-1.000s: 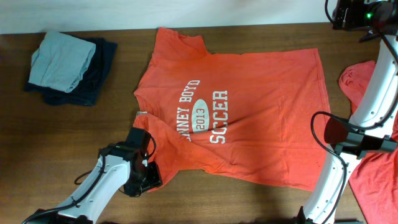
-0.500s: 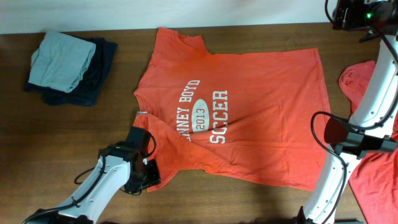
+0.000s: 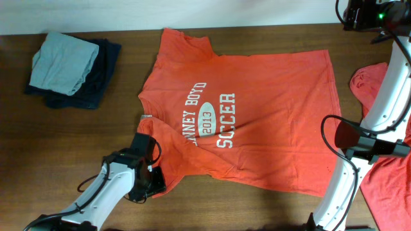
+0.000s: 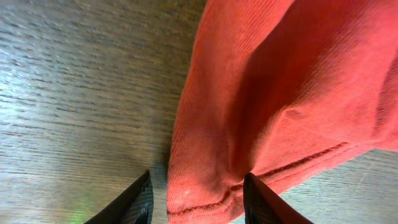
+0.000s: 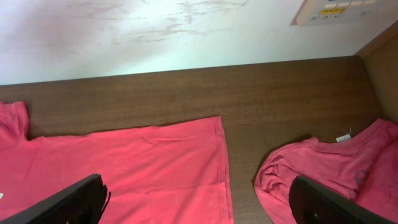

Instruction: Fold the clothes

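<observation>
At lower left the left fingers (image 4: 138,200) have narrowed around the sleeve (image 4: 205,124) of the orange T-shirt (image 3: 276,109) lying flat on the desk (image 3: 96,154), grasp uncertain, right fingers (image 5: 68,202) released at upper right, so the sleeve looks about to be pulled straight

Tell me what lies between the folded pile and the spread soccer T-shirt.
Only bare wooden table, seen overhead, separates the folded pile from the soccer T-shirt.
</observation>
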